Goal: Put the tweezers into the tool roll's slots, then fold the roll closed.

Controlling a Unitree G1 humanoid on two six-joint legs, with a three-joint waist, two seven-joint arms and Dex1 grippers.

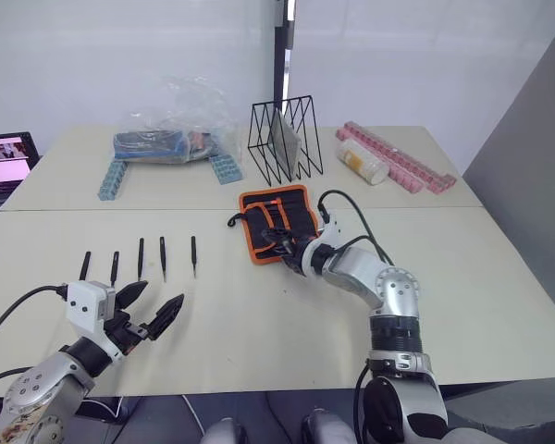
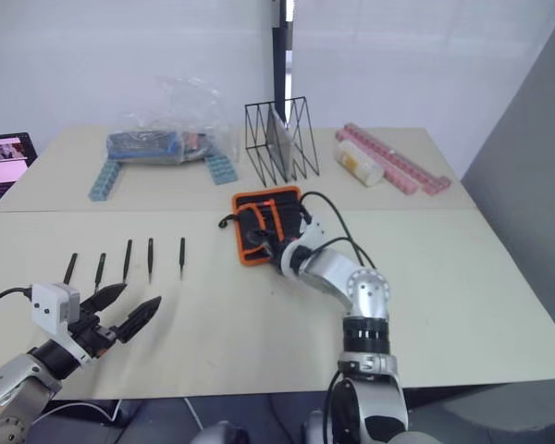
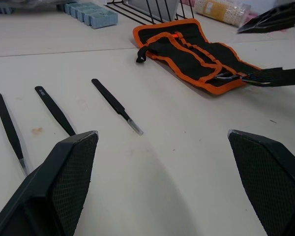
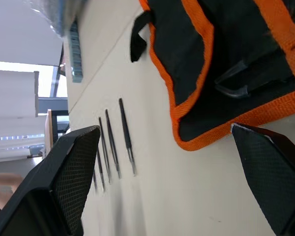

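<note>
Several slim black tweezers [image 1: 141, 258] lie side by side on the near left of the table, points toward me. Just in front of them my left gripper [image 1: 161, 294] hovers open, holding nothing; the left wrist view shows three tweezers [image 3: 115, 104] beyond its fingertips. The black tool roll [image 1: 277, 220] with orange edging lies unrolled in the middle of the table, inner face up, its short strap [image 3: 140, 54] at one end. My right gripper [image 1: 285, 252] is open at the roll's near edge [image 4: 221, 130], its fingers hovering above the table.
Behind the roll stands a black wire rack [image 1: 285, 139]. A clear plastic bag [image 1: 176, 129] and blue toothed bars [image 1: 111, 178] sit at the back left, pink bars [image 1: 402, 159] and a bottle [image 1: 363, 162] at the back right. A laptop [image 1: 5, 162] is at the far left edge.
</note>
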